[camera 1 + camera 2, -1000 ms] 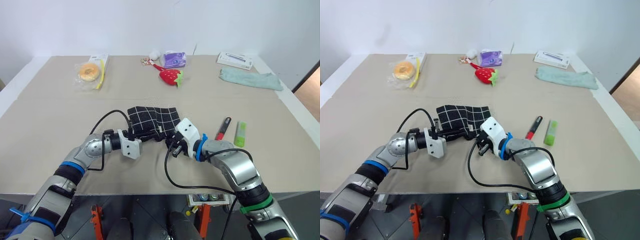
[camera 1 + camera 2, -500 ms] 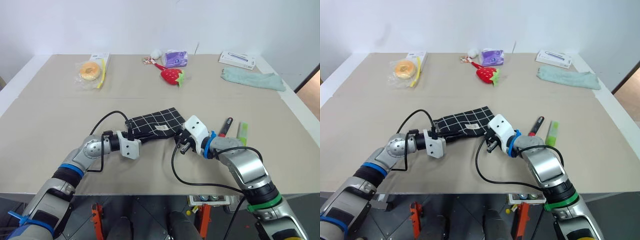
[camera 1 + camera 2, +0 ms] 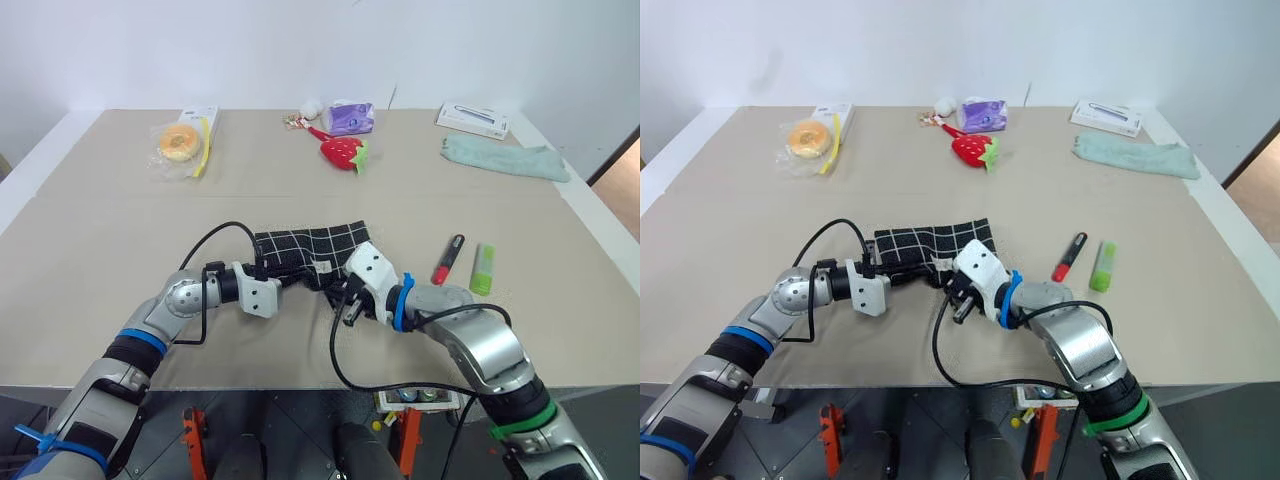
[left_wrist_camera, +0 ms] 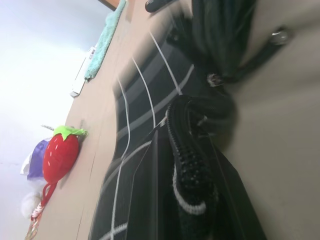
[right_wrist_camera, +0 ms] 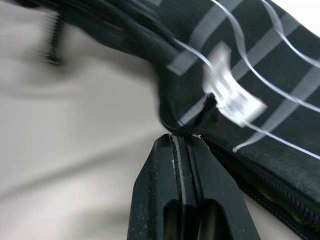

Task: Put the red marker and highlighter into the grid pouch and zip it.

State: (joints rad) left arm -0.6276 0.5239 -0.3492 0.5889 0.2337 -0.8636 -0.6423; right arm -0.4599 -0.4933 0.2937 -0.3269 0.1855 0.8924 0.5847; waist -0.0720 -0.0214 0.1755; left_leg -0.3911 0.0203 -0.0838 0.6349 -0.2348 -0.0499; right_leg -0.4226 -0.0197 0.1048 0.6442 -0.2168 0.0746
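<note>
The grid pouch point(image 3: 312, 248), black with thin white lines, lies bunched at the middle of the table. My left gripper point(image 3: 288, 281) is shut on the pouch's left zipper edge point(image 4: 186, 165). My right gripper point(image 5: 183, 141) is shut on a small black tab at the pouch's near edge, next to the white label point(image 5: 231, 95), which looks like the zipper pull. The two grippers sit close together at the pouch's front. The red marker point(image 3: 447, 258) and the lime-green highlighter point(image 3: 482, 268) lie side by side on the table to the right of the pouch, untouched.
At the back of the table are a bagged doughnut point(image 3: 181, 143), a red plush strawberry point(image 3: 342, 152), a purple packet point(image 3: 351, 118), a white box point(image 3: 472, 120) and a teal cloth point(image 3: 505, 160). Black cables loop from both wrists near the front edge.
Half a second ago my right gripper had pulled right and the pouch was stretched flat. It has come back left toward the left gripper, and the pouch is bunched again.
</note>
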